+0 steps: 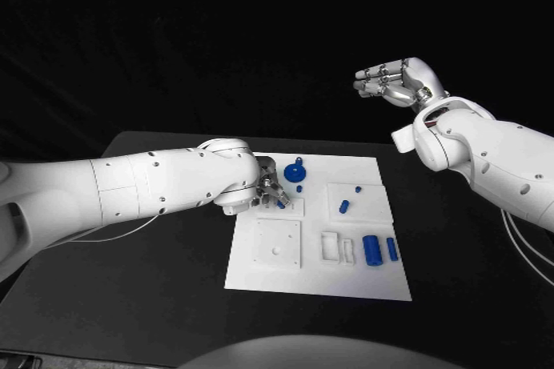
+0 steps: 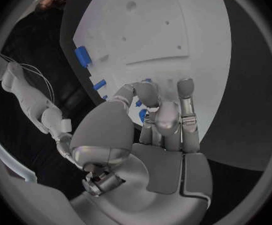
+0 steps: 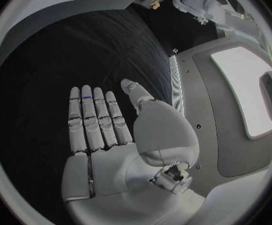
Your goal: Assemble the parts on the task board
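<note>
Left hand (image 1: pixel 268 196): low over the task board (image 1: pixel 318 277), fingers curled around a small blue part (image 2: pixel 142 115); whether it grips the part cannot be told.
Right hand (image 1: pixel 392 81): raised clear, fingers apart, holding nothing.
Advice: confirm a firm pinch, then seat the part squarely.
</note>
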Controlling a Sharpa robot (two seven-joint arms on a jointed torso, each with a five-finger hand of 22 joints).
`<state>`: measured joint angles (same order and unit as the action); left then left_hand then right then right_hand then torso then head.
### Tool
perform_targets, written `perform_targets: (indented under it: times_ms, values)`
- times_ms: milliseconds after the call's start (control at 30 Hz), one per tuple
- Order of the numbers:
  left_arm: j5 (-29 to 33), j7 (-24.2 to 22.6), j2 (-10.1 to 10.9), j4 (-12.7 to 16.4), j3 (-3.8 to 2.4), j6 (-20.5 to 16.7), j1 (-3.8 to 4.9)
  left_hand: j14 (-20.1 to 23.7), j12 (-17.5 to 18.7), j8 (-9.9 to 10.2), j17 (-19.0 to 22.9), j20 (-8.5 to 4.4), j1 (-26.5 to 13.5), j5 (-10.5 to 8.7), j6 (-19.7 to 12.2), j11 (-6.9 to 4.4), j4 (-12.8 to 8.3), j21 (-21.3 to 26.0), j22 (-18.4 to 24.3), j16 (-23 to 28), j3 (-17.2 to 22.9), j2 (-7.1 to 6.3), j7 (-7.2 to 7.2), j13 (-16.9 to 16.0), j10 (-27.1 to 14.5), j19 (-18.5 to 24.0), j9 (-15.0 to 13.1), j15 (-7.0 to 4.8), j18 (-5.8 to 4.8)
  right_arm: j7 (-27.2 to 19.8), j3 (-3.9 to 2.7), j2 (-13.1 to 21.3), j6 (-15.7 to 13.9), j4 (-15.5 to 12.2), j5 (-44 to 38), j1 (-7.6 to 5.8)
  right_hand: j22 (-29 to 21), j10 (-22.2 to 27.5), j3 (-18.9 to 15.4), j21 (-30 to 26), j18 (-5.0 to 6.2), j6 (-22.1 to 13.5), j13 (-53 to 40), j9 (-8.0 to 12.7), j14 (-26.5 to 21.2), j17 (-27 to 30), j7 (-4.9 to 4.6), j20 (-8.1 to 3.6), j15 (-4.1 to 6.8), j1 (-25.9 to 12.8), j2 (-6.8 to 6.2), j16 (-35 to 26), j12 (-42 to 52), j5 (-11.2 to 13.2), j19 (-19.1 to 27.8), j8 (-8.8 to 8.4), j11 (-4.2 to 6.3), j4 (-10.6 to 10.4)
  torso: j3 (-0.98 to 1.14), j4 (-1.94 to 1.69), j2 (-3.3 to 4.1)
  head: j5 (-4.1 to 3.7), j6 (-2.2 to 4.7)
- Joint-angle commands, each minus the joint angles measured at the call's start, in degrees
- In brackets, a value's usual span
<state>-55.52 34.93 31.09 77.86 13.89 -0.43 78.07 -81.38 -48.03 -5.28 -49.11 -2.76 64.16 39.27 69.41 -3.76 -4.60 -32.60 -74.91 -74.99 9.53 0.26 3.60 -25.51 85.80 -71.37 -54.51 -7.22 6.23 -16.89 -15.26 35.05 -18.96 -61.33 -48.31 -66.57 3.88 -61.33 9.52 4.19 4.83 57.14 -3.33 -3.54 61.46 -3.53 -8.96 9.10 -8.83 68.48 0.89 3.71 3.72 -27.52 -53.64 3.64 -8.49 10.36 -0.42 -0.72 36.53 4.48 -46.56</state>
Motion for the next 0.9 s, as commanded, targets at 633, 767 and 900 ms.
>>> perform_targets:
  times_ms: [633, 767, 900]
  values:
    - [-1.0, 0.9, 0.2, -0.1, 0.00, 1.2, -0.29, -0.1, 0.0, 0.0, 0.6, 0.27, 0.4, -0.63, 11.2, -2.32, -4.3, -0.3, -1.1, 0.5, 5.3, 1.22, -7.52, 0.4, 0.7, 0.3, -12.2, 0.20, 0.60, -0.3, -0.04, 0.1, 0.8, -0.1, 0.0, 0.03, -0.1, 0.5, 0.2, 0.1, 0.81, -0.4, 0.0, 0.1, -0.3, 0.1, 0.08, -0.03, 0.04, 0.0, -0.55, -0.2, -0.3, 0.0, 0.3, -0.18, 0.10, 0.0, -0.01, 0.03, 0.00, 0.05, 0.00]
    - [-1.0, 0.9, 0.0, -0.2, 0.00, 1.4, -0.44, -0.1, 0.0, 0.0, 0.6, 0.27, 0.4, -0.63, 11.2, -2.32, -4.3, -0.3, -1.1, 0.5, 5.3, 1.22, -7.52, 0.4, 0.7, 0.3, -12.2, 0.20, 0.60, -0.3, -0.04, 0.1, 0.9, -0.1, 0.0, 0.03, -0.1, 0.5, 0.2, 0.1, 0.81, -0.4, 0.0, 0.1, -0.3, 0.1, 0.08, -0.03, 0.04, 0.0, -0.55, -0.2, -0.3, 0.0, 0.3, -0.18, 0.10, 0.0, -0.02, 0.06, 0.02, 0.02, -0.06]
    - [-1.0, 0.9, -0.3, -0.3, 0.00, 1.5, -0.65, -0.1, 0.1, 0.0, 0.8, 0.18, 0.4, -0.82, 11.2, -2.32, -4.1, -0.2, -1.1, 0.6, 5.3, 1.40, -7.52, 0.5, 0.7, 0.2, -12.2, 0.19, 0.52, -0.3, -0.04, 0.1, 0.9, -0.1, 0.0, 0.03, -0.1, 0.5, 0.2, 0.1, 0.81, -0.4, 0.0, 0.1, -0.3, 0.1, 0.08, -0.03, 0.04, 0.0, -0.55, -0.2, -0.3, 0.0, 0.3, -0.18, 0.10, 0.0, -0.01, 0.08, 0.02, 0.06, -0.07]
